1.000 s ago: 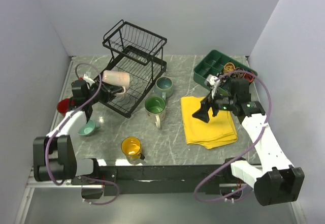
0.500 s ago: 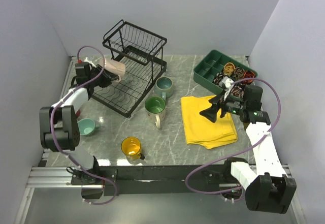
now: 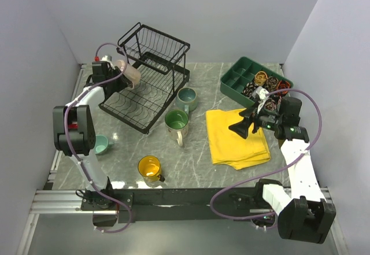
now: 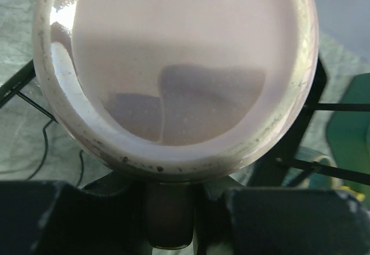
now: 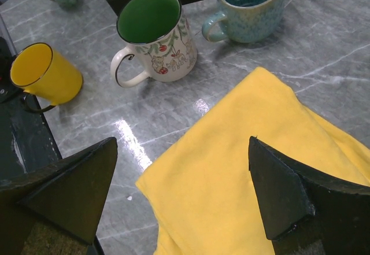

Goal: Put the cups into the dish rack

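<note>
My left gripper (image 3: 117, 73) is shut on a lilac-beige mug (image 3: 129, 75) and holds it on its side in the air at the left end of the black wire dish rack (image 3: 151, 50). In the left wrist view the mug's base (image 4: 173, 52) fills the frame, and my left gripper (image 4: 167, 211) clamps its handle. My right gripper (image 3: 240, 128) is open and empty above a yellow cloth (image 3: 238, 142). On the table stand a blue-teal mug (image 3: 187, 98), a floral mug with a green inside (image 3: 176, 121), a yellow mug (image 3: 149, 167) and a small teal mug (image 3: 100, 145).
A green compartmented tray (image 3: 240, 76) with small items stands at the back right. In the right wrist view my right gripper (image 5: 182, 197) hangs over the cloth (image 5: 243, 168), with the floral mug (image 5: 156, 35), blue-teal mug (image 5: 248, 3) and yellow mug (image 5: 46, 73) beyond.
My left gripper has carried the lilac-beige mug from over the rack's lower tier down and back toward its left end. My right arm has drawn back a little to the right.
</note>
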Motion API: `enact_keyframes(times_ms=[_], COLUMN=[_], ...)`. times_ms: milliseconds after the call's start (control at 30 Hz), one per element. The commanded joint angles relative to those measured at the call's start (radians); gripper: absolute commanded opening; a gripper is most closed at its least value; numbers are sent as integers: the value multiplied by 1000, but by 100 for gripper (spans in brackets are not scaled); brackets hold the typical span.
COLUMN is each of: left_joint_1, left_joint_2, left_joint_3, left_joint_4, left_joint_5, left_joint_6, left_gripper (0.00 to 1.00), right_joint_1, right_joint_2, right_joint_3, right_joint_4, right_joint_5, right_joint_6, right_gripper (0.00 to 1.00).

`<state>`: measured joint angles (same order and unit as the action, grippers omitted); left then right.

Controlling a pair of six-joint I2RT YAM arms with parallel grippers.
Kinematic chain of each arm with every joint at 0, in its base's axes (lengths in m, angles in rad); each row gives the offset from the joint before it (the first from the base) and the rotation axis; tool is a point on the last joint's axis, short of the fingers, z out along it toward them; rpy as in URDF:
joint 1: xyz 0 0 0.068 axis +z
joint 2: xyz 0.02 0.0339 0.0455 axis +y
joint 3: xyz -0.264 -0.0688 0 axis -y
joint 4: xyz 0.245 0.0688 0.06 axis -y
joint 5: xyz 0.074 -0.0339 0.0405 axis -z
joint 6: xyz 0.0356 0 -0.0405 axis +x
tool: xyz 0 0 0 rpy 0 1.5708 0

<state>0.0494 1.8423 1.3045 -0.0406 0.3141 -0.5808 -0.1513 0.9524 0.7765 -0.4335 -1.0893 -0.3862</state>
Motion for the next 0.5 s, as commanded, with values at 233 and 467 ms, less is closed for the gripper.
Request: enact_keyframes(times_ms=[233,467], left_joint_1=[-43,-108], left_joint_2=[67,104], left_joint_3=[160,197], left_joint_4=[44,2], left_joint_5=[-168,-295], left_joint_6=[179,239], left_gripper=[1,3], right_joint_1=[-30,-44], right_joint_2=[8,11], right_joint_3=[-5,-5], right_joint_4=[25,21], right_joint_5=[-29,-40], right_joint_6=[-6,-8], right_gripper=[100,100])
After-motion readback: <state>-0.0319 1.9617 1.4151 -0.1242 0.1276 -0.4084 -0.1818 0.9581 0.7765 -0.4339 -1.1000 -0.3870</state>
